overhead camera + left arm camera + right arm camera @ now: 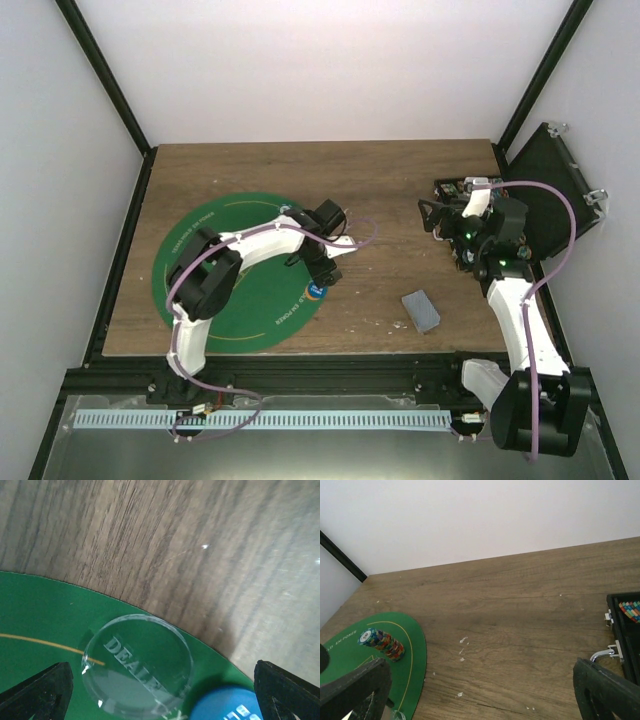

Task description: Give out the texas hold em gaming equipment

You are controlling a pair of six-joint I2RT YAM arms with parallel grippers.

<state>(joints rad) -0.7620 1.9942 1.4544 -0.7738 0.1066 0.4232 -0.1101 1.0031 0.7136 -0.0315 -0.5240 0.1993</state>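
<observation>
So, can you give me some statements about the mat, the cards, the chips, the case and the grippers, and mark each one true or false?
1. The clear dealer button lies on the green mat. True.
2. The deck of cards lies on the mat. False: it lies on the bare wood table, to the right of the mat.
3. A stack of chips sits on the mat. True.
4. The black case is closed. False: it is open, and chips show inside it.
5. The left gripper and the right gripper are both open. True.
</observation>
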